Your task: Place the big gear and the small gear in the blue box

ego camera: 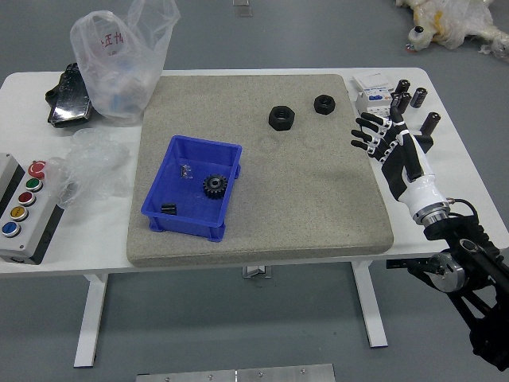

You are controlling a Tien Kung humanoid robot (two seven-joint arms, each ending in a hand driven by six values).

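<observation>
Well left of the right hand (394,147), its fingers spread, a gear (215,186) inside the blue box (187,226).

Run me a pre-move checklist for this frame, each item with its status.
1. Blue box upright on the mat: ok
2. Toothed black gear inside the box: ok
3. Small black piece in the box is the second gear: cannot tell, too small
4. Right robot hand empty, fingers spread: ok
5. Right robot hand away from the box: ok
6. Left robot hand in view: not ok
</observation>
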